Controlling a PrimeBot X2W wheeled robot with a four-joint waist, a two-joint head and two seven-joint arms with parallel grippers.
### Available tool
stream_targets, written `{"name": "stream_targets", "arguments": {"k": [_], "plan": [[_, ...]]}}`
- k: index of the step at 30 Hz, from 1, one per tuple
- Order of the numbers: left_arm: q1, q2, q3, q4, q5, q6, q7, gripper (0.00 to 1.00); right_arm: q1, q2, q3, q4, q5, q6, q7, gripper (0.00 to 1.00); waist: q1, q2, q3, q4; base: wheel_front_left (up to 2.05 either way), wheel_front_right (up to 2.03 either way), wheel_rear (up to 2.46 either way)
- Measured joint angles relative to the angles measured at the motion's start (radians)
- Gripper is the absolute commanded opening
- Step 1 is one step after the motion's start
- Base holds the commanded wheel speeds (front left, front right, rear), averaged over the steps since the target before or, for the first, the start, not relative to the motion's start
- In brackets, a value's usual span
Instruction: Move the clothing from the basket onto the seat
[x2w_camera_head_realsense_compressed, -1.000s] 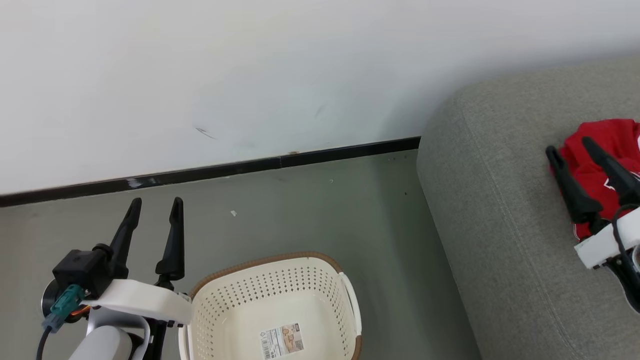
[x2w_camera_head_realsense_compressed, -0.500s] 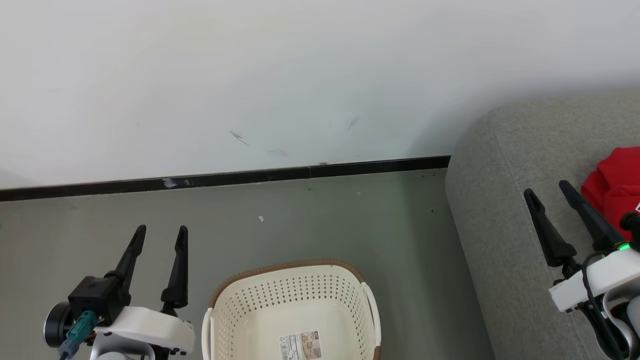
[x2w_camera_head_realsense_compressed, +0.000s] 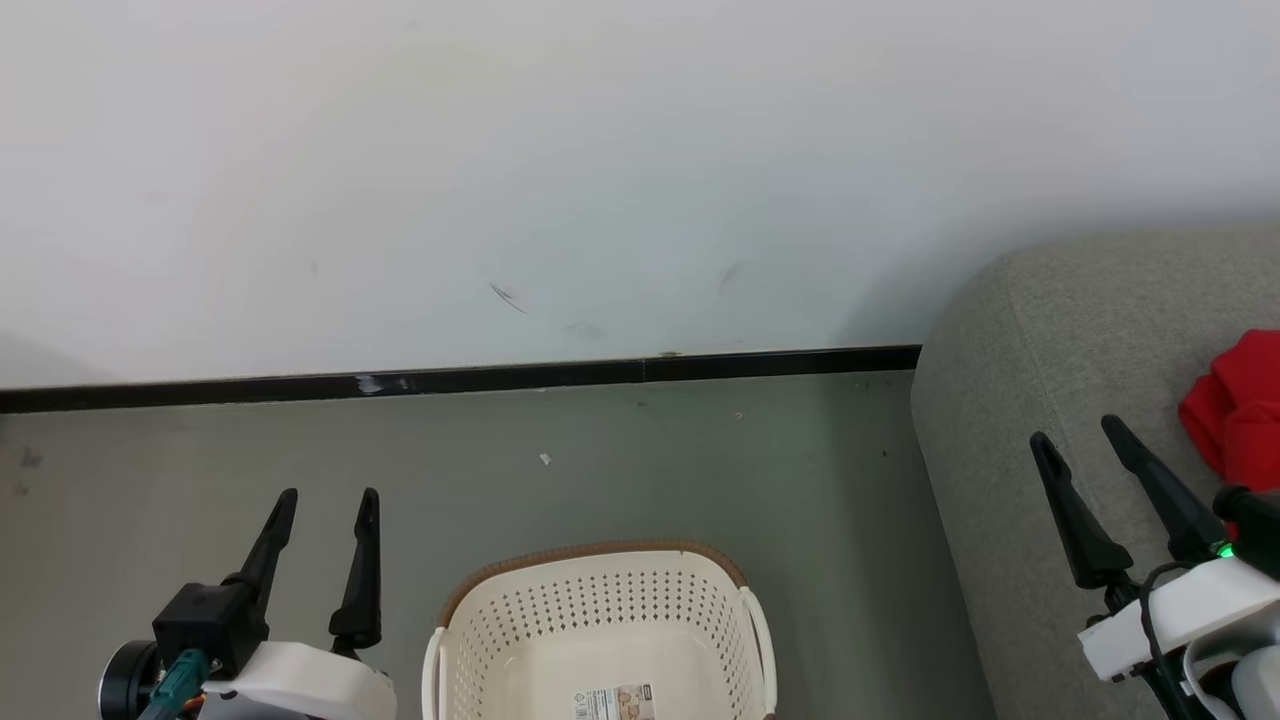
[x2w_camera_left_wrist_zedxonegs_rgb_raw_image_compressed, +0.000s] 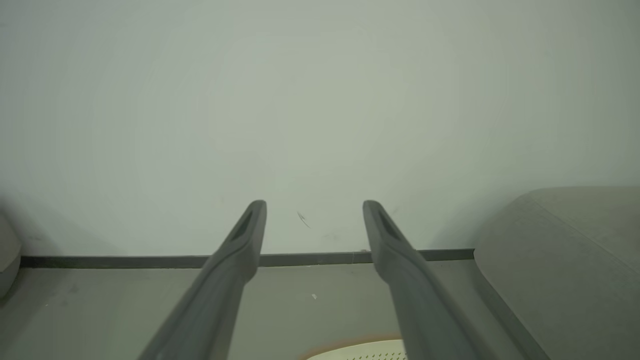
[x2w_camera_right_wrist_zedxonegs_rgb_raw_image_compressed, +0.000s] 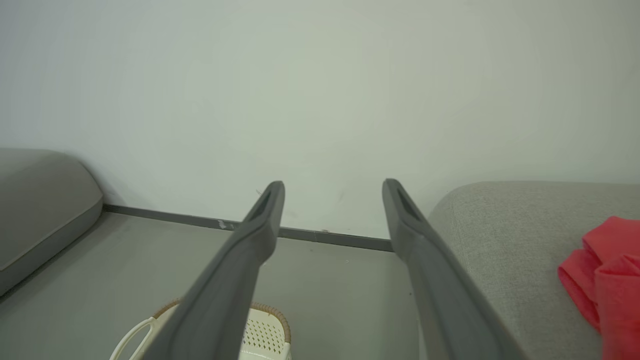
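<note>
The cream basket (x2w_camera_head_realsense_compressed: 600, 600) stands on the floor at the bottom centre of the head view; the part of its inside that shows holds just a paper label. Red clothing (x2w_camera_head_realsense_compressed: 1235, 415) lies on the grey seat (x2w_camera_head_realsense_compressed: 1010, 400) at the right edge, also red clothing (x2w_camera_right_wrist_zedxonegs_rgb_raw_image_compressed: 600, 280) on the seat (x2w_camera_right_wrist_zedxonegs_rgb_raw_image_compressed: 500, 225) in the right wrist view. My left gripper (x2w_camera_head_realsense_compressed: 327, 505) is open to the left of the basket, above the floor. My right gripper (x2w_camera_head_realsense_compressed: 1078, 440) is open over the seat, left of the clothing and apart from it. Nothing sits between either pair of fingers.
A white wall (x2w_camera_head_realsense_compressed: 600, 180) with a black baseboard (x2w_camera_head_realsense_compressed: 500, 380) runs behind the grey floor (x2w_camera_head_realsense_compressed: 700, 470). Another grey cushioned piece (x2w_camera_right_wrist_zedxonegs_rgb_raw_image_compressed: 35, 200) sits at the left in the right wrist view. The basket rim (x2w_camera_right_wrist_zedxonegs_rgb_raw_image_compressed: 270, 312) shows low between my right fingers.
The head camera has shifted, sliding the whole picture down and right. My right gripper has drawn back off the red clothing, which stays on the seat. Both grippers remain open.
</note>
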Motion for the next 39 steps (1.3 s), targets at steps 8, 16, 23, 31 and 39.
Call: {"name": "stream_targets", "arguments": {"k": [8, 16, 23, 31, 39], "plan": [[0.019, -0.016, 0.015, 0.004, 0.011, -0.008, 0.0, 1.0, 0.029, 0.025, -0.007, -0.027, -0.018, 0.0, 0.0, 1.0, 0.0, 0.0, -0.015, 0.002, 0.0, 0.0, 0.0], [0.019, -0.025, 0.033, 0.004, 0.024, -0.018, 0.0, 1.0, 0.056, 0.039, -0.024, -0.05, -0.033, 0.0, 0.0, 1.0, 0.0, 0.0, -0.015, 0.0, 0.0, 0.0, 0.0], [0.019, -0.031, 0.046, 0.004, 0.028, -0.035, 0.0, 1.0, 0.061, 0.051, -0.028, -0.058, -0.044, 0.0, 0.0, 1.0, 0.0, 0.0, -0.015, -0.002, 0.0, 0.0, 0.0], [0.02, -0.043, 0.056, 0.01, 0.04, -0.044, 0.0, 1.0, 0.069, 0.055, -0.031, -0.066, -0.059, 0.0, 0.0, 1.0, 0.0, 0.0, -0.015, -0.004, 0.0, 0.0, 0.0], [0.033, -0.051, 0.067, 0.016, 0.042, -0.061, 0.0, 1.0, 0.078, 0.058, -0.033, -0.075, -0.063, 0.0, 0.0, 1.0, 0.0, 0.0, -0.016, -0.006, 0.0, 0.0, 0.0]]}}
